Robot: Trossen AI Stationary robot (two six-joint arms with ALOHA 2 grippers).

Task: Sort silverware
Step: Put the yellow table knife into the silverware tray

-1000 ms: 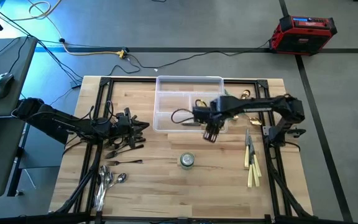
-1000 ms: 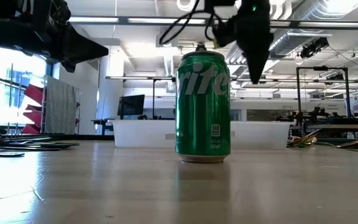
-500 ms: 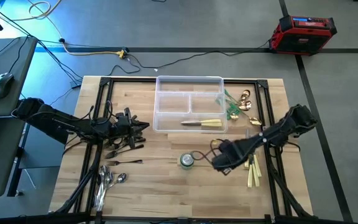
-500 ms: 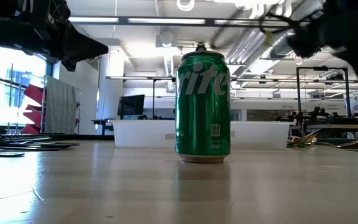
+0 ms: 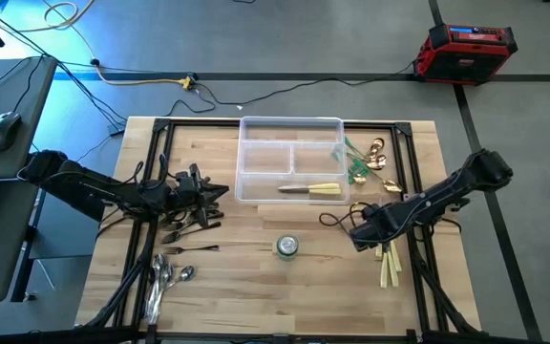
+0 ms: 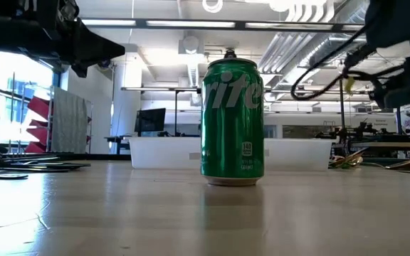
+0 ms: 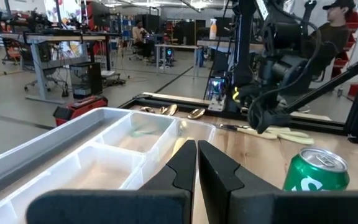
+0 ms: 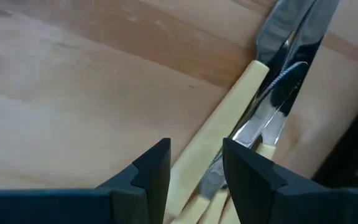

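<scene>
Nearest, at the table's front edge, shiny spoons (image 5: 163, 277) lie bunched on the left w/ dark forks (image 5: 181, 233) just beyond them. On the right, cream-handled knives (image 5: 387, 250) lie in a loose pile, handles roughly parallel. The right gripper (image 5: 366, 229) hangs low over that pile, jaws spread and empty; in the right wrist view its fingers (image 8: 151, 177) straddle one cream handle (image 8: 219, 146), so prob. lining up for a pinch across the handle, not yet touching. A green soda can (image 5: 287, 247) stands upright mid-table, btw the two arms, clear of both.

Further back, the left gripper (image 5: 220, 193) waits above the forks, jaws pressed together, holding nothing, aimed toward the tray. Then the clear divided tray (image 5: 246, 158): two cream-handled knives (image 5: 310, 189) already lie in its near long compartment, which suggests where the next knife goes. Green-handled pieces w/ gold ends (image 5: 366, 161) sit just beside the tray's right wall, unsorted.
</scene>
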